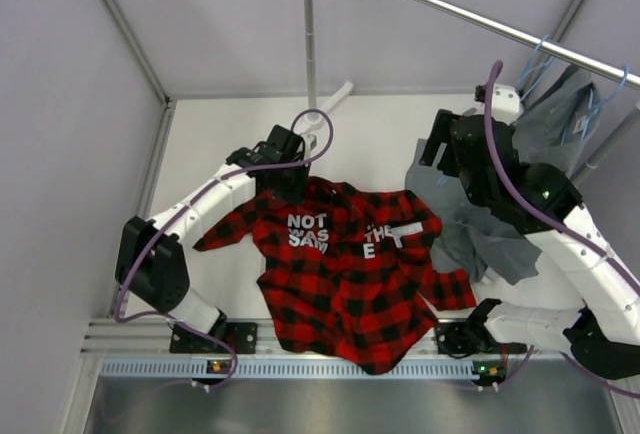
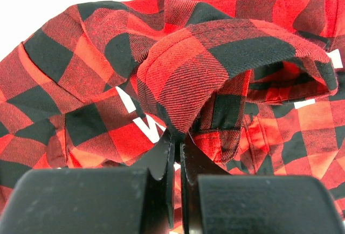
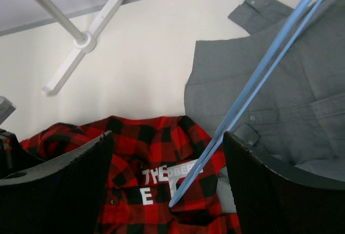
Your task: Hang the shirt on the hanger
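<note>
Top view: the shirt (image 1: 345, 284) lies spread on the table (image 1: 215, 144), white lettering (image 1: 308, 229) up, its hem reaching the near edge. The left gripper (image 1: 288, 184) sits on the shirt's far left shoulder by the collar. The right gripper (image 1: 432, 152) hangs over the grey garment (image 1: 470, 229) just right of the shirt. I cannot pick out the task's hanger with certainty from here. I see no container, only a clothes rail (image 1: 450, 9) carrying blue hangers at the far right. Left wrist view: the fingers are pressed almost together, pinching a raised fold of plaid at the collar. The bite looks shallow to me. Right wrist view: the fingers stand wide apart. The light-blue hanger (image 3: 237, 107) runs between them, its corner pointing down over the lettered panel. I cannot tell whether either finger touches it or what bears it. Judgement: the step in hand is closing the right gripper on that hanger. I would have the left keep the collar lifted and open, and secure the hanger before pushing it. Guide the corner under the raised fold, well clear of the grey garment.
</note>
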Robot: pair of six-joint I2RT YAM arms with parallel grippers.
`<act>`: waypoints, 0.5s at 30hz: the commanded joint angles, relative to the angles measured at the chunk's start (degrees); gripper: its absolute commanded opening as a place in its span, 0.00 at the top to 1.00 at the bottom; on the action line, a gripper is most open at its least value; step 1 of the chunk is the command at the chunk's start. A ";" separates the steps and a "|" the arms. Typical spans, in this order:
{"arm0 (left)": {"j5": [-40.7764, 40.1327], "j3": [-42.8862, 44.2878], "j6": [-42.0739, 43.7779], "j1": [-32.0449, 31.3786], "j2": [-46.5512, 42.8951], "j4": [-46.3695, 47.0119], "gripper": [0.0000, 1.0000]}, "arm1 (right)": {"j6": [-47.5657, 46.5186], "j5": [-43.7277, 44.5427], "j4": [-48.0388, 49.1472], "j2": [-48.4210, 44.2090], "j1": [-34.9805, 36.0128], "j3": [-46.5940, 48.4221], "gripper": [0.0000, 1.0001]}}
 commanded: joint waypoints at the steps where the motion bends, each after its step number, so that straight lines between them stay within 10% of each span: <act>1: 0.49 -0.11 -0.39 0.00 -2.51 1.66 1.00 | -1.28 3.85 -1.89 0.13 -1.38 2.90 0.21; 10: 2.08 -0.73 0.05 0.00 -2.86 1.92 1.00 | -3.05 4.64 -2.15 3.73 -6.31 2.02 0.27; 15: 2.17 -1.08 0.14 0.00 -2.86 2.01 1.00 | -2.87 4.56 -2.15 4.44 -6.40 2.02 0.48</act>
